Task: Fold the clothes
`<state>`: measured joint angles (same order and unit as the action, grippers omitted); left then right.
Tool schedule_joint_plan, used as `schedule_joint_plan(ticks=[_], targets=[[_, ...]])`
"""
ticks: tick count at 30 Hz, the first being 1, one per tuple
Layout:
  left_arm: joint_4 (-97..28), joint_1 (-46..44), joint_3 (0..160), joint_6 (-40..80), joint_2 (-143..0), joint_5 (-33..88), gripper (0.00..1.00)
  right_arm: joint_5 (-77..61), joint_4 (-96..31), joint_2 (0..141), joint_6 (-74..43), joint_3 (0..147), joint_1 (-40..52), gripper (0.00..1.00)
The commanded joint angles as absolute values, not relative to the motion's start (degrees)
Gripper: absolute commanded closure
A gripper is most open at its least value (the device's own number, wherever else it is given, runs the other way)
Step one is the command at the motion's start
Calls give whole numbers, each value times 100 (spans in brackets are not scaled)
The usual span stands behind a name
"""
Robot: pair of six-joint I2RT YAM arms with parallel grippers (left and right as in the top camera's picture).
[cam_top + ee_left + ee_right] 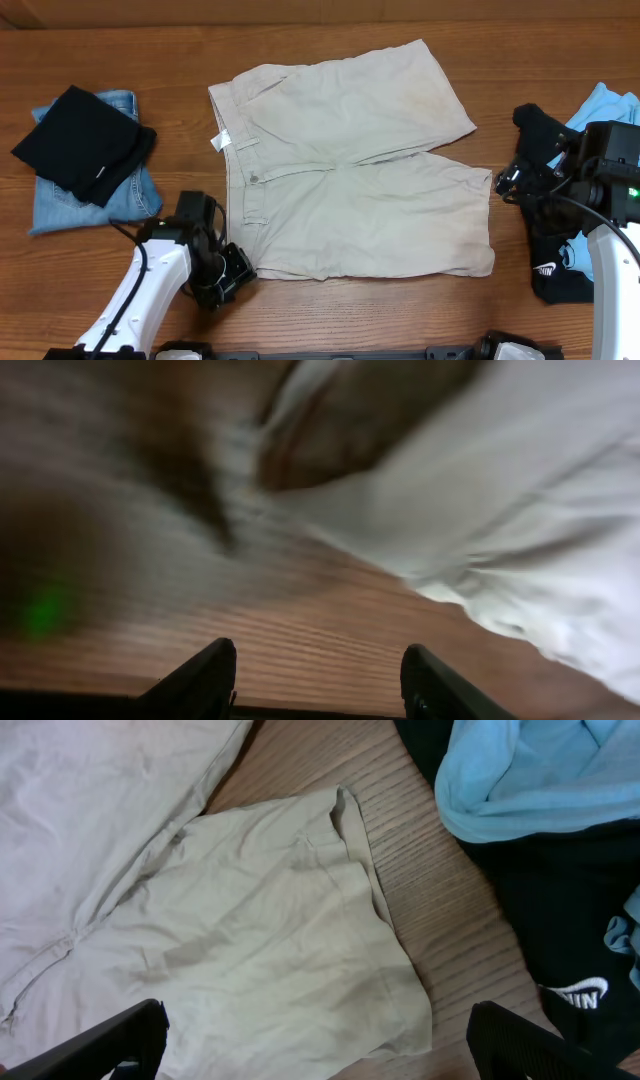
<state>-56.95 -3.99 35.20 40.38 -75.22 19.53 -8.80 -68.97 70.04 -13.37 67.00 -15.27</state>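
The beige shorts [340, 170] lie spread flat in the middle of the table, waistband to the left, legs to the right. My left gripper [235, 275] hovers just off the waistband's near corner. In the blurred left wrist view the left gripper [320, 680] is open over bare wood, with the shorts [520, 510] ahead to the right. My right gripper [510, 185] is at the end of the near leg. In the right wrist view the right gripper [320, 1050] stands wide open above that leg's hem [260, 950], holding nothing.
A folded black piece [85, 145] rests on a folded denim piece [100, 200] at the left. At the right lie a light-blue garment [605, 105] [530, 780] and a black garment [555, 270] [570, 920] with a white logo, under the right arm.
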Motion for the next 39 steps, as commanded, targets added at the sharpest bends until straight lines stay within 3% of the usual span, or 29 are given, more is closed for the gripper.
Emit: schedule_joint_plan(ticks=[1, 11, 31, 33, 39], targets=[[-5647, -298, 3457, 4810, -7452, 1885, 42, -926, -6864, 7022, -1352, 6681, -1507, 0], [-4838, -27, 3454, 4759, -7456, 1649, 26, -928, -6864, 7022, -1354, 6681, -1507, 0], [-3977, -38, 3111, 5085, -8265, 2233, 27, -928, -6899, 7022, -1354, 6681, -1507, 0], [-3892, -38, 3111, 5081, -8350, 2209, 35, -930, -6899, 7022, -1354, 6681, -1507, 0], [-3820, -38, 3116, 5054, -8372, 2204, 82, -926, -6925, 7022, -1354, 6681, -1507, 0]])
